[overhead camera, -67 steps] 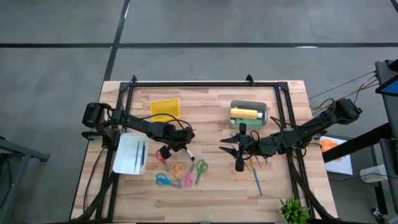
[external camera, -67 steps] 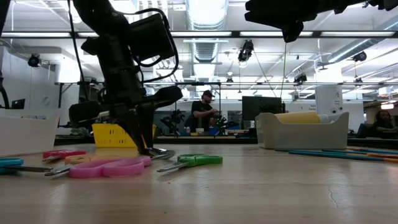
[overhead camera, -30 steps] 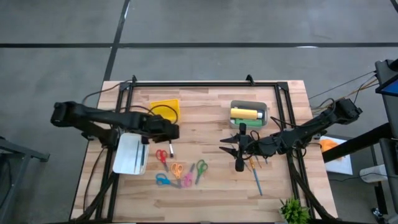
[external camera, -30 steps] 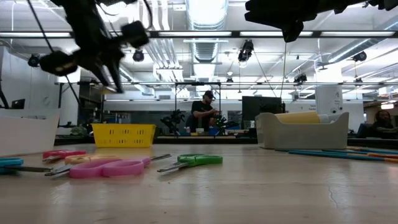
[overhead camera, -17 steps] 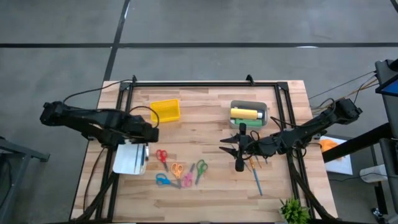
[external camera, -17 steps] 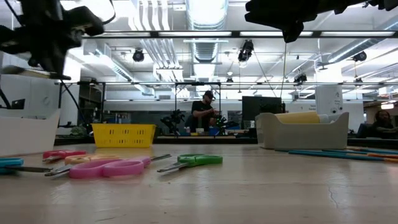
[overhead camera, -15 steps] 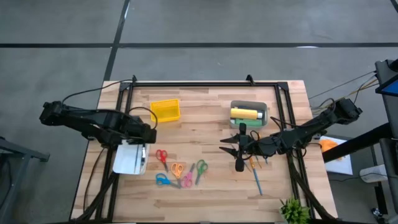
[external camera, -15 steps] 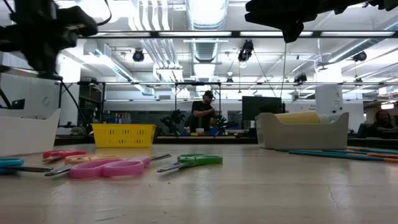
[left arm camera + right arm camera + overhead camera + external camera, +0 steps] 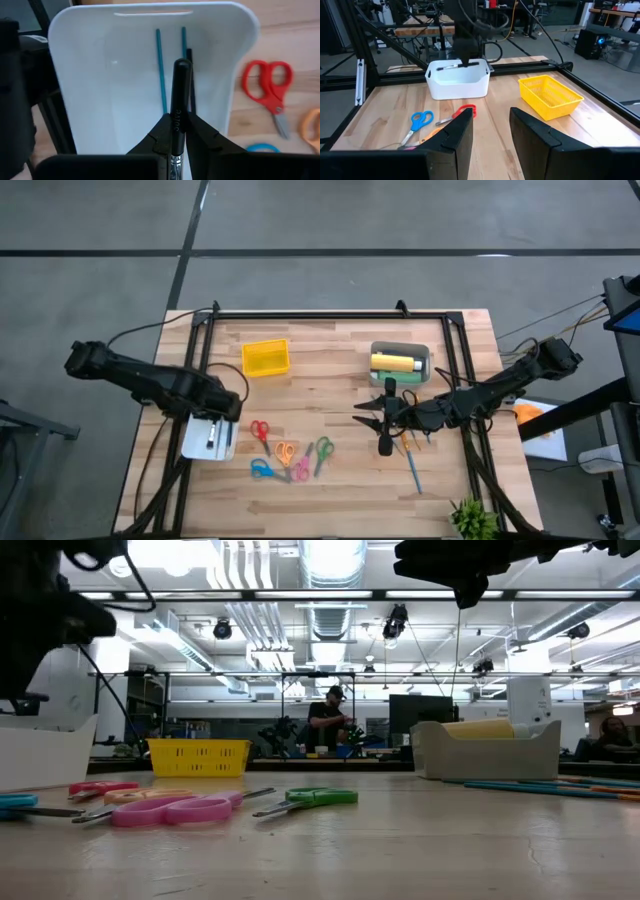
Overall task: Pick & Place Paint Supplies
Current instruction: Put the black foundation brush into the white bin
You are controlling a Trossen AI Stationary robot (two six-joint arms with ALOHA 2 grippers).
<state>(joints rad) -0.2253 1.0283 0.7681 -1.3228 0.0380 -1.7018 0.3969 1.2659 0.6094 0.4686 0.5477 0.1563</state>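
My left gripper (image 9: 217, 420) hangs over the white bin (image 9: 196, 442) at the table's left, pointing down, shut on a black paintbrush (image 9: 179, 90). On the bin's floor lie two teal sticks (image 9: 161, 65) and a dark one. A yellow bottle (image 9: 393, 362) and a green one lie in the grey bin (image 9: 424, 360) at the far right. A teal brush (image 9: 412, 471) and orange pens (image 9: 404, 445) lie on the table near my right gripper (image 9: 362, 420), which stays raised and open, holding nothing. My left gripper pinches the black paintbrush's shaft (image 9: 178, 114) between its two fingers, which come from above and lie across it. The paintbrush lies about level, its black end (image 9: 182, 65) reaching out past the fingers, lifted clear over the white bin's inside.
Several coloured scissors (image 9: 285, 455) lie on the table's near middle, between the two bins. A yellow basket (image 9: 265, 358) stands at the far left. A black frame (image 9: 330, 314) runs round the table. A small green plant (image 9: 472, 518) sits at the near right corner.
My left gripper has carried the black paintbrush toward the table's left edge, from beside the yellow basket to over the white bin, and has tipped until it points straight down. It has stayed shut on the paintbrush.
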